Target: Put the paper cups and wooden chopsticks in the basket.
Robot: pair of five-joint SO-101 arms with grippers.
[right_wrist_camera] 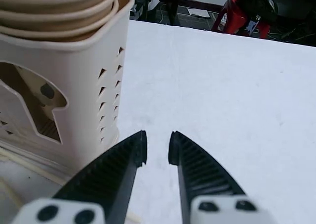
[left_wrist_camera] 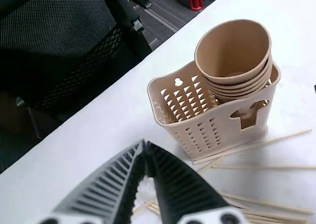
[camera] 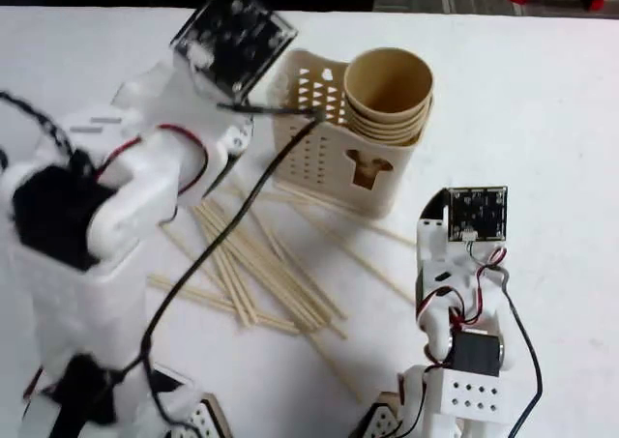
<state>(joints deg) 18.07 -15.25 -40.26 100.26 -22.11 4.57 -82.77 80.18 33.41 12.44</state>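
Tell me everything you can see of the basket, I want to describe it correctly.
The basket is beige and looks like plastic, a tall box with rounded corners and an open top. Its walls have rows of triangular holes and small slots, and one side has a larger shaped cut-out. It stands upright on the white table. A stack of cups sits in one end and rises above the rim; the other end looks empty. Loose chopsticks lie on the table near its base.
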